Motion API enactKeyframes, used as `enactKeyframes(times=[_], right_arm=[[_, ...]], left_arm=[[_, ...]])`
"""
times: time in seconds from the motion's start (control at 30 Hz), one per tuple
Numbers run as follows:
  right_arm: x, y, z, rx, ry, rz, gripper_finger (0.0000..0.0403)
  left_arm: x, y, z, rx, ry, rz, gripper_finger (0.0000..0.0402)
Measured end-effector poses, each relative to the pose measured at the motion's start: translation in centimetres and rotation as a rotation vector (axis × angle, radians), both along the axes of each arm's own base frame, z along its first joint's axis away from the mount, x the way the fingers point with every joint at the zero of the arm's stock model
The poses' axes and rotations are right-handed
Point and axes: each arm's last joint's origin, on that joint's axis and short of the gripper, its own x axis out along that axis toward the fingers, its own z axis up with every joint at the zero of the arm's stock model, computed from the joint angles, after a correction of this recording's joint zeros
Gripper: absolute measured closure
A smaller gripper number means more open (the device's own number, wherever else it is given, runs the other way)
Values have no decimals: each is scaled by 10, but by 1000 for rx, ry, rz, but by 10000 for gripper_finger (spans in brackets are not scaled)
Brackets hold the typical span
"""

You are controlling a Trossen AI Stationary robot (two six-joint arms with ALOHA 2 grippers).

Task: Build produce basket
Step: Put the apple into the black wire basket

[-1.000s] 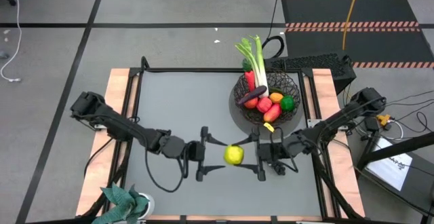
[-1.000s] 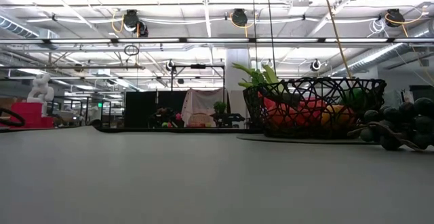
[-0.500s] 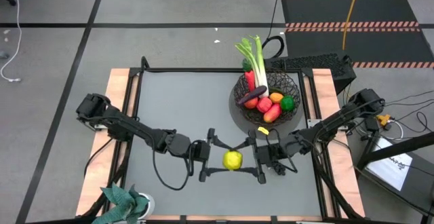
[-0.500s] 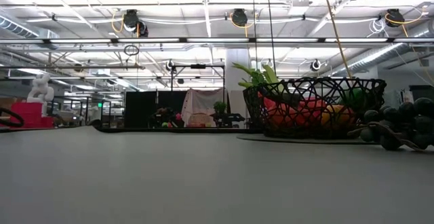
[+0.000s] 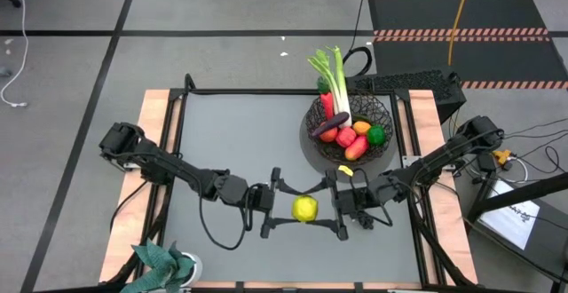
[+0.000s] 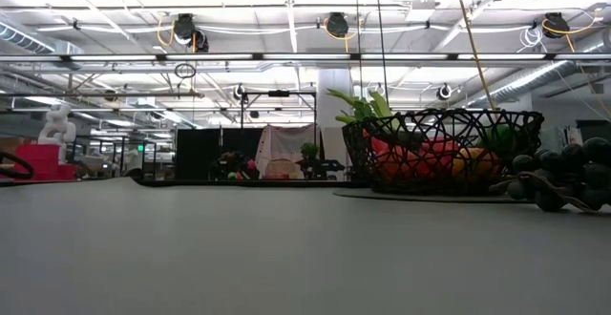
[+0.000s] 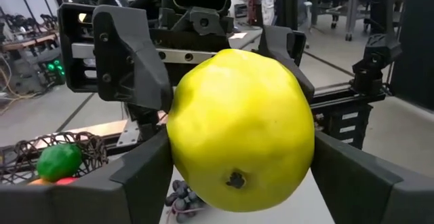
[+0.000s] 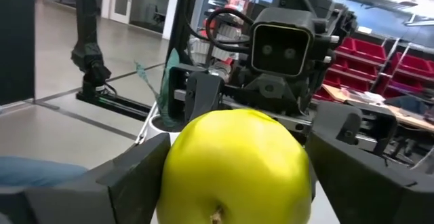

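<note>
While both arms meet over the near half of the grey table [image 5: 231, 133], a yellow fruit [image 5: 305, 209] sits between them, held off the surface. Smooth, slightly dimpled skin, round, with a dark stem pit visible in the left wrist view [image 7: 235, 180]. Left gripper [image 5: 277, 206] has its dark angular fingers spread on either side of the fruit. Right gripper [image 5: 335, 206] faces it from the other side, fingers likewise flanking the fruit; which pair actually bears on it, I cannot tell.

Basket [image 5: 383, 114]: round bowl of black wire mesh, open weave, at the far right of the table. Inside: leek [image 5: 337, 84] with white stalk and green leaves overhanging the rim, red fruit [image 5: 346, 137], orange fruit [image 5: 361, 127], glossy green fruit [image 5: 377, 136], dark eggplant [image 5: 325, 125].

Low and left wrist views only: a bunch of dark grapes [image 6: 563, 175], matte round beads, on the table just beside the basket. High and right wrist views only: a teal leafy plant [image 5: 160, 265] at the near left corner.
</note>
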Motion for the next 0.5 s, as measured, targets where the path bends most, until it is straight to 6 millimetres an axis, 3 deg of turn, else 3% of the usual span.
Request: enactKeyframes(times=[0.23,0.5], right_arm=[[-5,1,4,-16,-9,-29,53],[-33,7,35,94,-89,-88,53]], left_arm=[[0,1,0,10,-2,15,95],[-10,-6,6,208,-9,71,90]])
